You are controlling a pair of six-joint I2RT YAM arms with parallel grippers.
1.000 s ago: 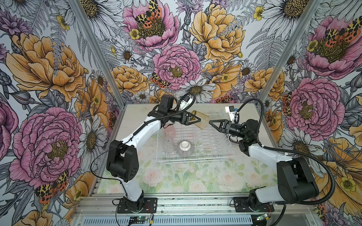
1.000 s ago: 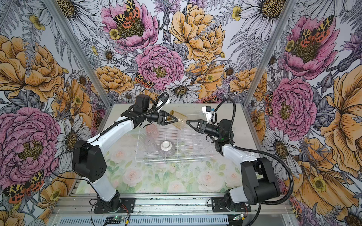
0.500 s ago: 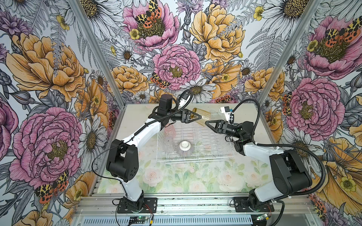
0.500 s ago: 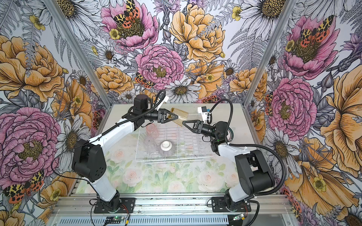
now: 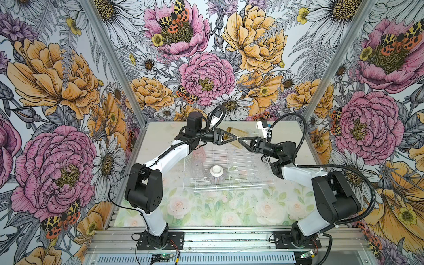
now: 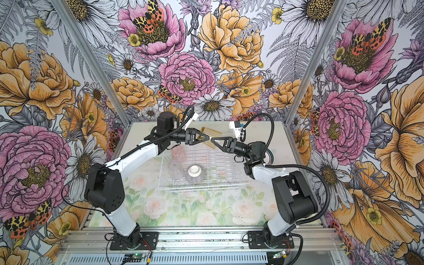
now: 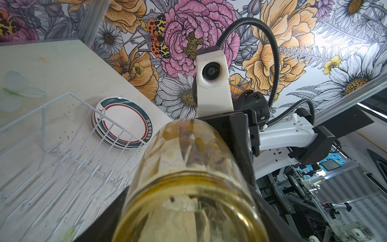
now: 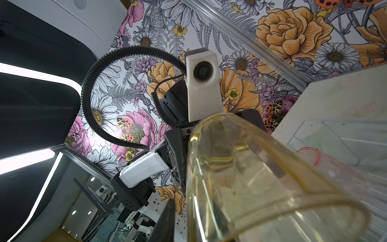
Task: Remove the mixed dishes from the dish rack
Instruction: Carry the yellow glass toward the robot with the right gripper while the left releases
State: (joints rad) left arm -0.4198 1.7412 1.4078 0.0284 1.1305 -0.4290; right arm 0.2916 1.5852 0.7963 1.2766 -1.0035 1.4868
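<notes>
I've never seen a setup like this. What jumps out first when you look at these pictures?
The loud floral wallpaper covers every wall. In front of it, the left gripper and right gripper meet almost tip to tip above the far edge of the dish rack, with an amber tumbler tilted between them. Inside the rack a ribbed bowl sits upside down, white foot up.
</notes>
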